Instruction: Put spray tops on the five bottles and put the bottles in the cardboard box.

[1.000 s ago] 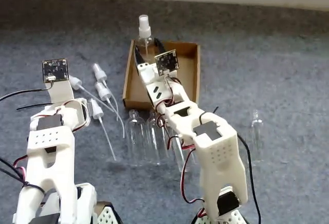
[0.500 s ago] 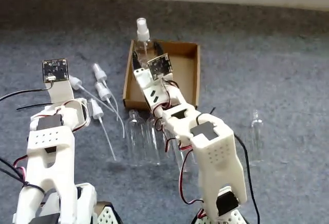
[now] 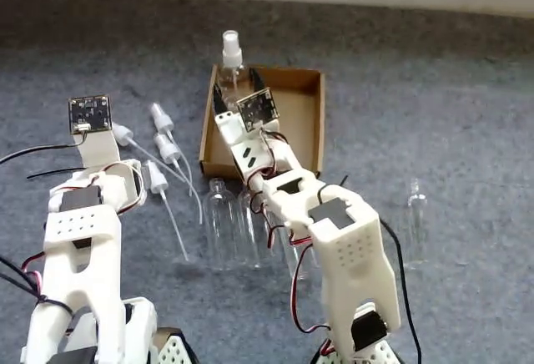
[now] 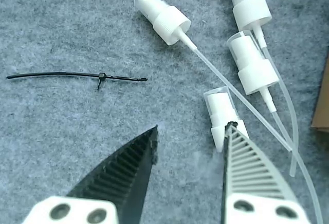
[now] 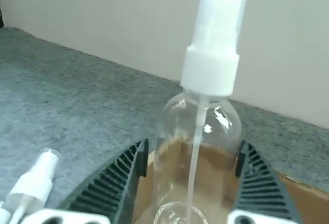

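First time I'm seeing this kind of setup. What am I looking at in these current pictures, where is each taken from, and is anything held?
These are two small white robot arms at a grey table. One picture looks down over both; the other two come from a camera on each arm's wrist, looking along its hand. The left hand is open above four loose spray tops, near a black cable tie. The right hand is at the cardboard box, open around a capped bottle standing in a corner of it, apparently not gripping. Uncapped bottles sit between the box and the arms' bases, and a lone bottle stands off to one side.
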{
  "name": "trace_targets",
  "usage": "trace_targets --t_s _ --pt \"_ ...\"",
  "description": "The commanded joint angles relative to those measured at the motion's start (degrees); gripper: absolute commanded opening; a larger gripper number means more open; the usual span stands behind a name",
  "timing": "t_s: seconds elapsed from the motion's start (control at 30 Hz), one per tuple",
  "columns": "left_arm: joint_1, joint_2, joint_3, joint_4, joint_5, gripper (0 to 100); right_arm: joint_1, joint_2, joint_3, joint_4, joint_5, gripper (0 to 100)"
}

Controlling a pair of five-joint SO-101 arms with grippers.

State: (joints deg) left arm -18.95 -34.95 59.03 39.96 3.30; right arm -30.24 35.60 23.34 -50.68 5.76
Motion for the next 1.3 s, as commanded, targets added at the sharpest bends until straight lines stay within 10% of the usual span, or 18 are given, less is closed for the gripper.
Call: trace_targets --t_s 0.0,0.9,1.27 --pt "1.27 -1.63 -0.31 -0.97 0.00 20 0.31 -1.54 -0.92 -0.57 0.88 22.8" --pt "1.27 -1.63 -0.31 -1.05 0.00 20 3.03 -44.88 32.75 1.01 3.16 22.5" --pt "1.19 -1.63 -0.31 -1.05 0.00 20 16.22 -85.05 40.75 53.14 3.08 22.5"
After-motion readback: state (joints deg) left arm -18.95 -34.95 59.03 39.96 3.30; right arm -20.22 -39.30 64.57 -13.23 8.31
